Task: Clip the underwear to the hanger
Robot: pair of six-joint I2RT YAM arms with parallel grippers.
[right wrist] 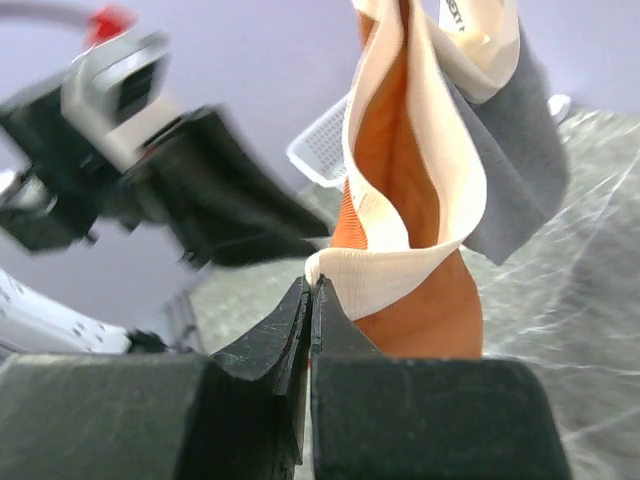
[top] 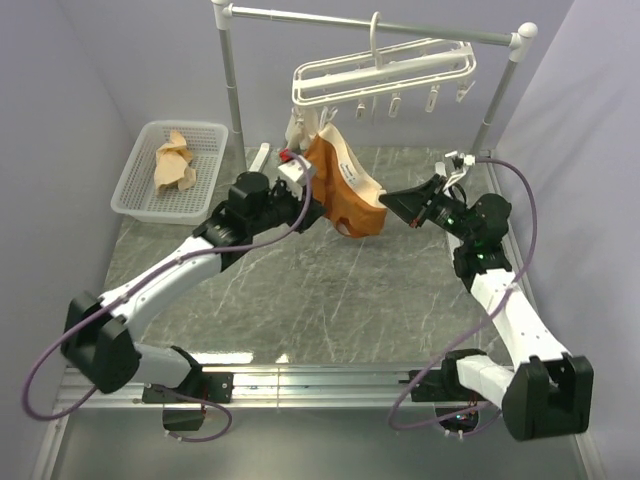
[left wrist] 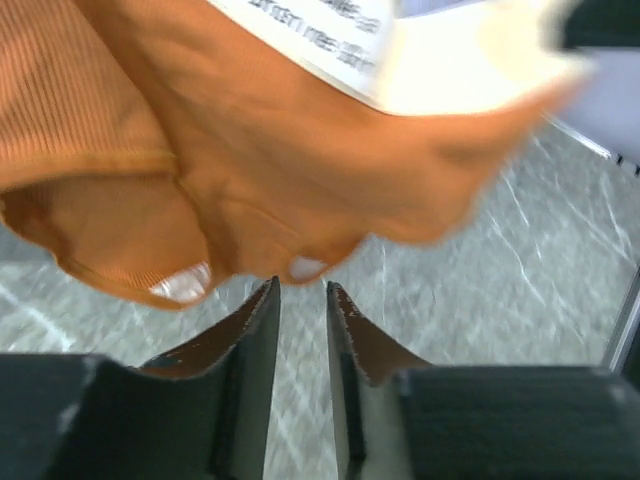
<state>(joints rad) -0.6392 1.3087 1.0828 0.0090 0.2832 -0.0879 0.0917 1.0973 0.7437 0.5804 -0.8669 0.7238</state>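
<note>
The rust-orange underwear [top: 350, 200] hangs upright at mid table, its top corner up by the dangling clips of the white hanger [top: 385, 72]; I cannot tell whether a clip holds it. My right gripper [top: 383, 203] is shut on its pale waistband [right wrist: 400, 275], at the lower right edge. My left gripper [top: 306, 180] is just left of the cloth. In the left wrist view its jaws [left wrist: 303, 290] stand a little apart with nothing between them, and the underwear [left wrist: 250, 150] with its label [left wrist: 310, 35] hangs just beyond the tips.
The hanger hooks on a grey metal rail [top: 380, 25] on white posts at the back. A grey-and-beige garment [top: 296, 128] hangs from a clip beside the underwear. A white basket [top: 135, 190] holding a tan cloth [top: 175, 160] sits at the back left.
</note>
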